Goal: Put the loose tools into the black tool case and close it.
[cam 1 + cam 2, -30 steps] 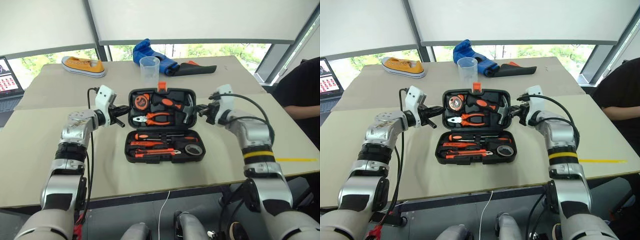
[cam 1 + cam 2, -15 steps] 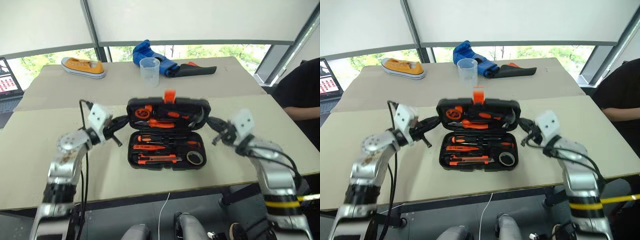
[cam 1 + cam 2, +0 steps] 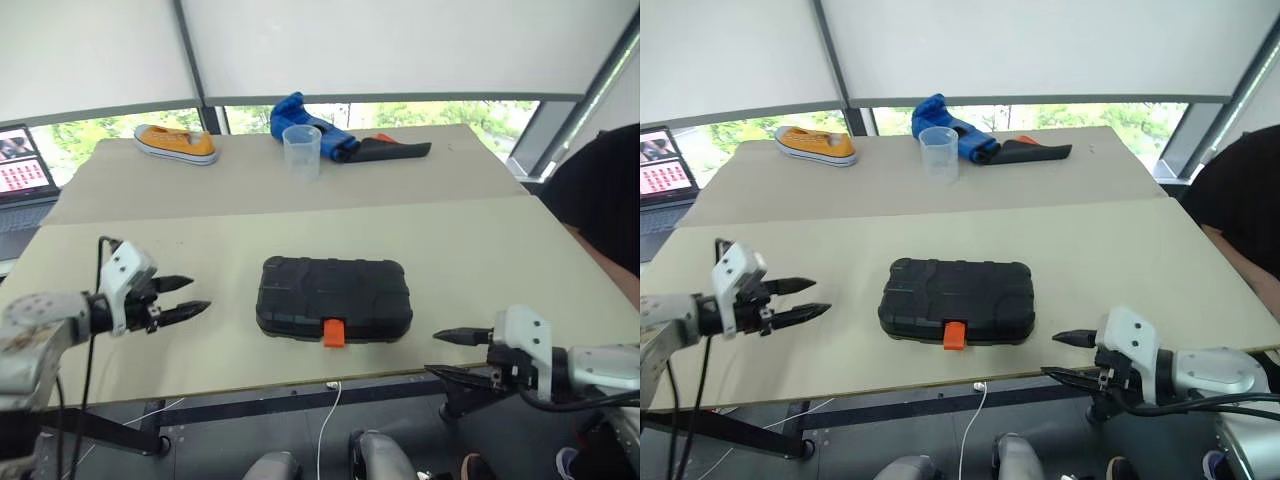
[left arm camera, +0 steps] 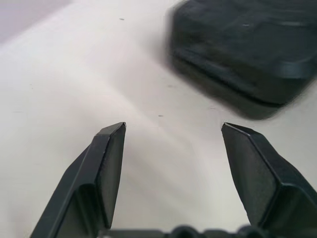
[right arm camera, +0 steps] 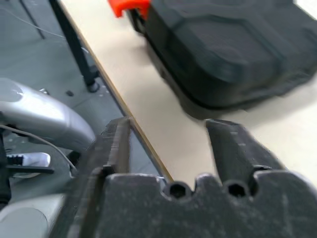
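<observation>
Your black tool case (image 3: 334, 297) lies closed between your empty, spread left gripper (image 3: 190, 296) and right gripper (image 3: 446, 354).

Beige table (image 3: 480, 240), yellow sneaker (image 3: 177, 143) near far left edge, clear plastic cup (image 3: 302, 152) upright mid-back, blue cloth (image 3: 305, 118) on dark flat pouch (image 3: 392, 150) just behind it, laptop (image 3: 22, 165) far left, person's dark sleeve (image 3: 600, 190) at right

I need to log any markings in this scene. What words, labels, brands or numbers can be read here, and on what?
None can be read.
Laptop screen: red and white patches, too small to read.
Black tool case: no lettering visible on its closed lid.
Yellow shoe and clear cup: no legible marking.
</observation>
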`<state>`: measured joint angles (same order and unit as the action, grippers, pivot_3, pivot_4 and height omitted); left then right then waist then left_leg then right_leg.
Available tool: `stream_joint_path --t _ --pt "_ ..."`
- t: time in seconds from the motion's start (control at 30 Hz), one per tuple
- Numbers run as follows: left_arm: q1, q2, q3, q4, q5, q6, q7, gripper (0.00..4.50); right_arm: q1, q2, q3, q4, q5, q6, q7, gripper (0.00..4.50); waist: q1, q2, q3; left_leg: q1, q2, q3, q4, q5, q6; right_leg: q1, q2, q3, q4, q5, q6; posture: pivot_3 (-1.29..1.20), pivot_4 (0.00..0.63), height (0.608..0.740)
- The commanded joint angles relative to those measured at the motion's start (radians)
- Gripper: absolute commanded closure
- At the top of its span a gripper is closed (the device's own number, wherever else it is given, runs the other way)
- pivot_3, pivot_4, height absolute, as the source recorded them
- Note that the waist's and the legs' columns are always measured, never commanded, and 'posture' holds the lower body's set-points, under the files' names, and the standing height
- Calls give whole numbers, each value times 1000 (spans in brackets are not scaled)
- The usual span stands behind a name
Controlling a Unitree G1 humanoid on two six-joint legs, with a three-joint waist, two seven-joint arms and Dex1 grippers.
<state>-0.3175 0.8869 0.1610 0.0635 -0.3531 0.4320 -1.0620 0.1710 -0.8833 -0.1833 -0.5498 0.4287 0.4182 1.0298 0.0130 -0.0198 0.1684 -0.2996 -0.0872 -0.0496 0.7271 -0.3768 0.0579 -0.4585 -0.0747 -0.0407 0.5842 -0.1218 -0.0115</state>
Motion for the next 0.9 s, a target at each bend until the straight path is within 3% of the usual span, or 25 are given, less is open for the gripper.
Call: stream_joint_path --t 0.03,0.13,0.2,0.33,0.4,0.5,0.6,0.77,0.9 --pt "-238 -95 -149 250 146 -205 1 2685 -57 21 102 10 -76 -48 -30 3364 11 -1 -1 1 -2 -1 1 4 -8 0 0 -1 2 0 0 0 150 724" --pt "-396 -187 -250 452 243 -361 -19 3702 -111 33 182 49 -133 -75 -35 4348 14 -2 -1 -2 -4 -1 1 5 -8 -3 -2 -1 1 5 -9 0 150 724" --pt "-474 -240 -299 575 294 -455 -24 4465 -150 46 222 78 -159 -86 -42 4500 11 -2 -1 -4 -4 -1 1 4 -8 -4 -3 0 -1 5 -9 0 150 724" --pt "-592 -335 -362 789 377 -586 -3 4488 -244 74 288 156 -234 -107 -69 4500 -4 -3 -2 -10 -4 0 1 3 -7 -10 -2 -3 -5 6 -9 0 150 724" --pt "-612 -362 -381 821 382 -645 -66 4488 -315 104 288 217 -245 -84 -103 4500 -13 -3 -2 -17 -4 -1 3 3 -7 -14 -2 -2 -5 6 -9 0 150 724" --pt "-566 -350 -411 734 341 -662 -270 4488 -399 128 258 319 -278 -91 -161 4500 -18 -3 -2 -20 -4 0 4 3 -7 -18 -3 -2 -6 8 -9 0 150 724" --pt "-500 -316 -412 615 318 -682 -351 4488 -439 124 230 410 -312 -99 -214 4500 -16 -3 -2 -20 -4 -1 4 3 -7 -18 -4 0 -6 8 -9 0 150 724" --pt "-560 -310 -307 586 236 -509 -320 4488 -375 100 141 353 -227 -57 -173 4500 0 -3 -2 -20 -3 -2 4 3 -6 -19 -2 0 -5 8 -9 0 150 724" --pt "-620 -324 -267 471 117 -234 -368 4488 -281 91 32 202 -96 32 -144 4500 3 -3 -2 -22 -4 -3 5 3 -5 -19 -2 -1 -5 9 -9 0 150 724"
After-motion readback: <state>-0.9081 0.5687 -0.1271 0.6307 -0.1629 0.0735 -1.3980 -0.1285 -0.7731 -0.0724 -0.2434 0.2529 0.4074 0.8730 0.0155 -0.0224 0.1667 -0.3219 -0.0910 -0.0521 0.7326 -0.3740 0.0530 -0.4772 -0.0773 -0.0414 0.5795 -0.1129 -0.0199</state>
